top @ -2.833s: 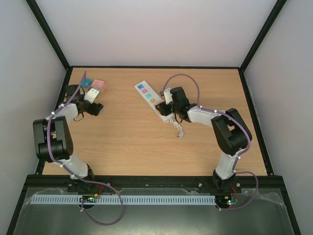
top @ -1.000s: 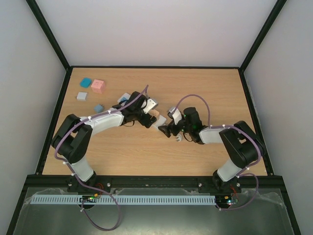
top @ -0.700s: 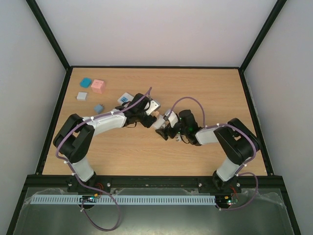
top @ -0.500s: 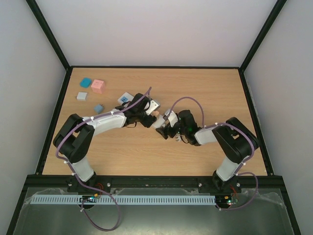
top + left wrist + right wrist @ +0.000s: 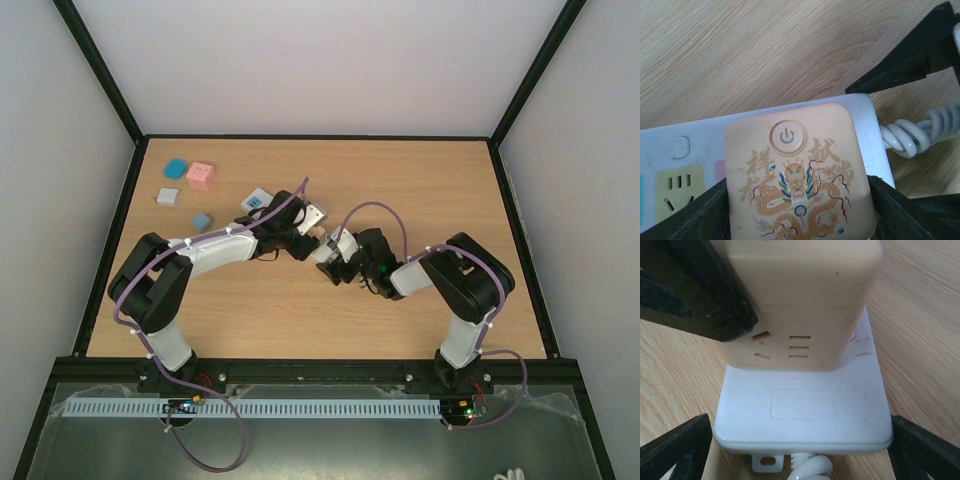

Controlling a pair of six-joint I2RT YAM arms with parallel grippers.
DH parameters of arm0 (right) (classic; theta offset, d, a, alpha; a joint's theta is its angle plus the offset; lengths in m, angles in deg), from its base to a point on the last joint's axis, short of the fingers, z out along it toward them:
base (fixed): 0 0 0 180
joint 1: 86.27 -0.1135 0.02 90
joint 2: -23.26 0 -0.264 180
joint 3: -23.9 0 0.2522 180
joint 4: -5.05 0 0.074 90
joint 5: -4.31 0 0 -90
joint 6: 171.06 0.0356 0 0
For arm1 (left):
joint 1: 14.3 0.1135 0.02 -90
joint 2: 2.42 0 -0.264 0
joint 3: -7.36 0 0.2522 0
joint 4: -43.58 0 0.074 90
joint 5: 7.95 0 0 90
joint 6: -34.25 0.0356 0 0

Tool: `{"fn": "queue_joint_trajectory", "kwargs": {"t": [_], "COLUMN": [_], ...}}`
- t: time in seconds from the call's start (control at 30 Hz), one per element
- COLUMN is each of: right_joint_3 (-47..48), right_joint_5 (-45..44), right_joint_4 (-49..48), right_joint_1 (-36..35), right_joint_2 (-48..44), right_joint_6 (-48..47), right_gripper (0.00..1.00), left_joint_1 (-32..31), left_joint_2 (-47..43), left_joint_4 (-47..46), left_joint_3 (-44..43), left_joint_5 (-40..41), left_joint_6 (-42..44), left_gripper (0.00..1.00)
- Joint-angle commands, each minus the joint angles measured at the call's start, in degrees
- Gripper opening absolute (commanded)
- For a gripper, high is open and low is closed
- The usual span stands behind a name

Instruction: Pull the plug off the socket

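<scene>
Left gripper [image 5: 800, 212] came over from 10 o'clock, clamped cream square plug [image 5: 796, 175]; right gripper [image 5: 800, 442] moved to long white socket strip [image 5: 802, 407]'s cord end.

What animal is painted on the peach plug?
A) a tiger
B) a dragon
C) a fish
B: the peach plug, sitting in the white power strip, has a colourful dragon drawn on its top face.

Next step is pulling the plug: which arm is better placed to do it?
Left. The left gripper has its jaws against both sides of the peach plug, seated on the socket. The right gripper only straddles the socket's cord end, better suited to holding it down.
</scene>
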Motion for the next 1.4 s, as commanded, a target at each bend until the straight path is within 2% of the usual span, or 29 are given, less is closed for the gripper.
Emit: {"fn": "queue_joint_trajectory", "kwargs": {"t": [0.0,0.57,0.77,0.93,1.3,1.37], "right_joint_3": [1.82,2.18,0.77,0.59,1.88,1.84], "right_joint_5": [-0.63,-0.36,-1.44,-2.89,-4.74,-4.68], "right_joint_4": [-5.14,-8.67,-9.77,-9.34,-6.05,-5.5], "right_joint_1": [-0.65,-1.84,-1.98,-1.98,-1.98,-1.98], "right_joint_2": [2.34,4.15,3.79,3.68,3.81,3.45], "right_joint_6": [-1.89,-3.55,-3.33,-2.86,-2.12,-1.82], "right_gripper": [0.91,0.76,0.61,0.53,0.45,0.47], "left_joint_1": [-0.29,-0.3,-0.21,-0.21,-0.21,-0.21], "left_joint_2": [-1.02,-1.83,-3.77,-5.76,-7.13,-6.84], "left_joint_4": [0.59,1.42,0.97,1.34,0.93,0.64], "left_joint_3": [1.2,1.02,1.24,0.45,0.14,0.55], "left_joint_5": [-1.25,-4.61,-4.16,-4.57,-2.89,-3.29], "left_joint_6": [0.04,0.24,-0.4,-0.93,-0.02,0.57], "left_gripper": [0.53,0.42,0.4,0.4,0.37,0.35]}}
